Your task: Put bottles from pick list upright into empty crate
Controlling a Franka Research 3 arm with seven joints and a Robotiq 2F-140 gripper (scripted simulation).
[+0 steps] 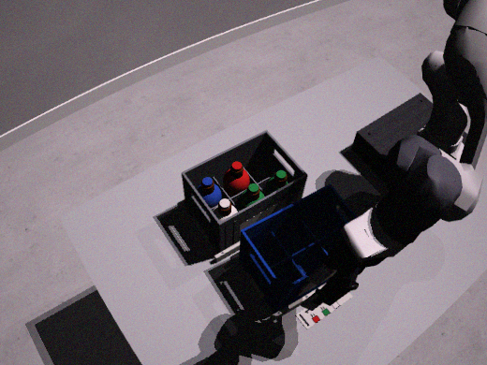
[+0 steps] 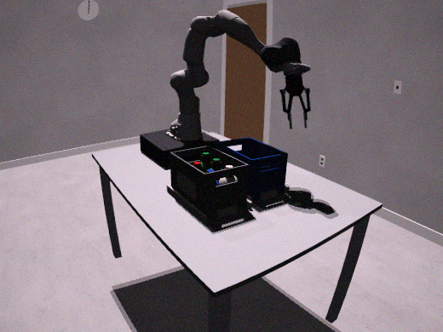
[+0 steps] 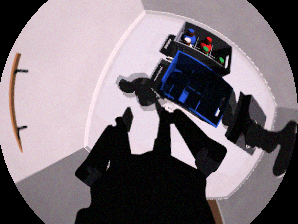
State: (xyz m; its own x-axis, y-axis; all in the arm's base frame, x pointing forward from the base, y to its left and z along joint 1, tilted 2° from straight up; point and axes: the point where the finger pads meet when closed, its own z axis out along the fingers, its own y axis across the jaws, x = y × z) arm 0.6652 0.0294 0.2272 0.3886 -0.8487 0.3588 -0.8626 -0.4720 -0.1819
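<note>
End effector: the black two-fingered gripper (image 1: 339,287) (image 2: 298,127) (image 3: 143,108) hangs above the surface (image 1: 117,225) (image 2: 298,247) (image 3: 135,50), fingers apart, nothing between them; presumably raised for clearance.
Black rectangular crate: the dark crate (image 1: 225,153) (image 2: 226,200) (image 3: 220,62) stands level, inward from the surface's edges. Red (image 1: 236,178) (image 2: 197,163) (image 3: 207,44), blue (image 1: 212,196) (image 2: 210,170) (image 3: 190,36), white (image 1: 225,206) (image 2: 229,167) (image 3: 188,40) and two green-capped bottles (image 1: 253,191) (image 2: 216,161) (image 3: 206,49) stand in it, dividers likely keeping them upright.
Blue divided crate: the receiving crate (image 1: 267,217) (image 2: 268,183) (image 3: 206,67) sits level beside it; no bottle discernible.
White paper pick list: the strip (image 1: 320,313) lies towards the surface's long edge beyond the blue crate; red and green swatches visible, counts unreadable.
</note>
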